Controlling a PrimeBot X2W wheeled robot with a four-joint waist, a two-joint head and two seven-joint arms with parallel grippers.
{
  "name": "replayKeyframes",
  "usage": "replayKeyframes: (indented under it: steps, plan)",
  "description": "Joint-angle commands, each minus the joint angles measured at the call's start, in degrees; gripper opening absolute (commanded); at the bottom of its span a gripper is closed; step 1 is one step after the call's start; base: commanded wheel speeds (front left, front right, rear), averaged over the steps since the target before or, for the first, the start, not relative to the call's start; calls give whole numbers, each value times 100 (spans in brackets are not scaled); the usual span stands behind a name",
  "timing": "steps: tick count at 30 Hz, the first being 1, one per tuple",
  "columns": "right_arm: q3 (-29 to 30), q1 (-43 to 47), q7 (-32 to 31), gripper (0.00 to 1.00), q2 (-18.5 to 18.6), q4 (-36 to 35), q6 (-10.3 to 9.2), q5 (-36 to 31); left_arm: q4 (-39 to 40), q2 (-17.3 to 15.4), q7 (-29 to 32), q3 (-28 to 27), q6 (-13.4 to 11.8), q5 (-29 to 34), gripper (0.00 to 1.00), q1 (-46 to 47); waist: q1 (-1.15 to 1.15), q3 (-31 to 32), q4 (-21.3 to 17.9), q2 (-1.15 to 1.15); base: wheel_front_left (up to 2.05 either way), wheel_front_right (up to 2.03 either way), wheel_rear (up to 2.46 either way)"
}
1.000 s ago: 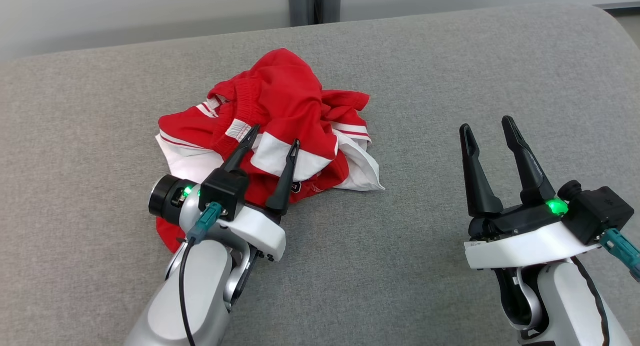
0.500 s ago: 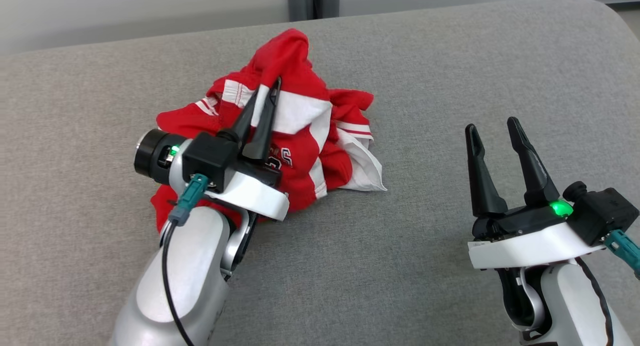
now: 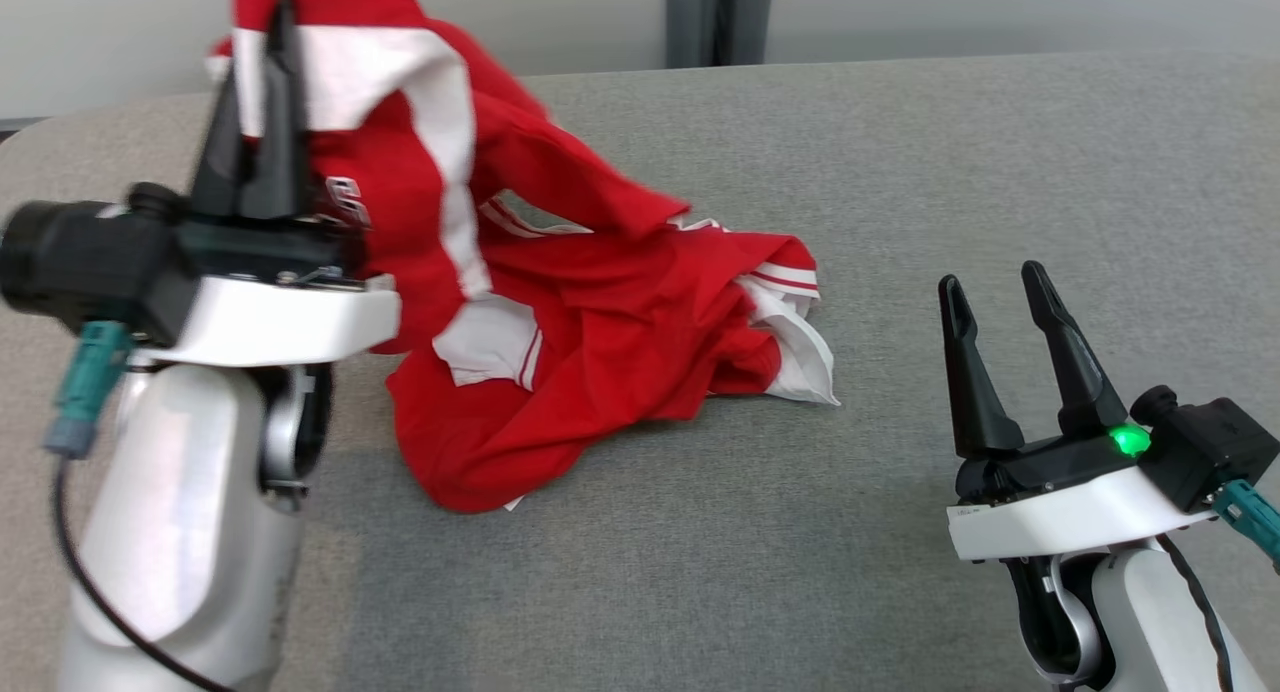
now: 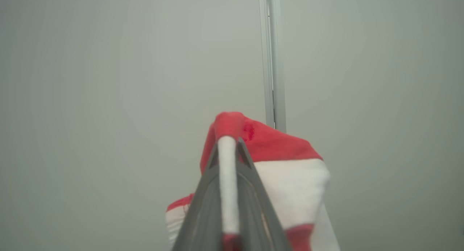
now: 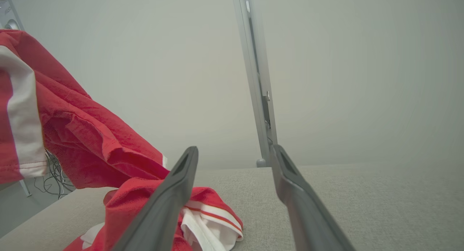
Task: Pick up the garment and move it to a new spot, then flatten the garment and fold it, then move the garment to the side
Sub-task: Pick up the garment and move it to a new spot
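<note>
The garment (image 3: 600, 322) is a red top with white panels and stripes, lifted above the grey cushion. My left gripper (image 3: 262, 42) is raised at the upper left, shut on a fold of the garment (image 4: 275, 153), which drapes over its fingertips. A second red and white garment (image 5: 119, 193) rests in a heap on the cushion. My right gripper (image 3: 990, 277) stands open at the lower right, clear of the cloth, its two fingers (image 5: 170, 204) spread with nothing between them.
The grey fabric cushion (image 3: 900, 172) stretches across the scene, with bare surface to the right and front of the garment. A pale wall with a vertical grey post (image 3: 718, 17) runs behind its far edge. Cables (image 5: 54, 175) hang at the far left.
My left gripper shut on the garment's top fold and rose up and to the left, pulling the cloth off the cushion. The head camera shifted. The right gripper stayed put and open.
</note>
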State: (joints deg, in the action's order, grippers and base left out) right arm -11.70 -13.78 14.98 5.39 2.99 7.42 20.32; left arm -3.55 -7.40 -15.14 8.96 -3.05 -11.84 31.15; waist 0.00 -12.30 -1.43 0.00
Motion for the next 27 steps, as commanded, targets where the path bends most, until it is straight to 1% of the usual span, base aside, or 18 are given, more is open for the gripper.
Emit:
replayKeyframes:
  steps: [1, 7, 11, 17, 20, 23, 25, 27]
  plan:
    - [-12, 31, 28, 100, 34, 20, 14, 1, 83, -77, -3, -91, -35, 6, 0, -30, 0, -8, 91, 0, 0, 0, 0]
    - [24, 57, 28, 100, 85, 2, 14, -55, 401, -382, -3, -702, -139, -76, 0, -193, 0, -30, 306, 0, 0, 0, 0]
    - [44, 43, 28, 100, 167, -33, 14, -75, 479, -571, -3, -1031, -207, -2, 0, -235, 0, -106, 470, 0, 0, 0, 0]
    - [34, 6, 28, 100, 273, -58, 14, -106, 563, -686, -3, -1558, -297, 109, 0, -166, 0, -251, 705, 0, 0, 0, 0]
    - [-31, -44, 28, 100, 337, -50, 14, -141, 435, -715, -3, -1608, -295, 288, 0, -141, 0, -324, 806, 0, 0, 0, 0]
    - [-92, -134, 28, 100, 374, -53, 14, -169, 134, -692, -3, -1726, -408, 511, 0, -63, 0, -417, 875, 0, 0, 0, 0]
    - [-98, -155, 28, 100, 380, -54, 14, -172, 42, -691, -3, -1760, -429, 575, 0, -36, 0, -443, 884, 0, 0, 0, 0]
    - [-116, -211, 28, 100, 413, -68, 14, -167, -58, -672, -3, -1843, -541, 713, 0, 32, 0, -490, 892, 0, 0, 0, 0]
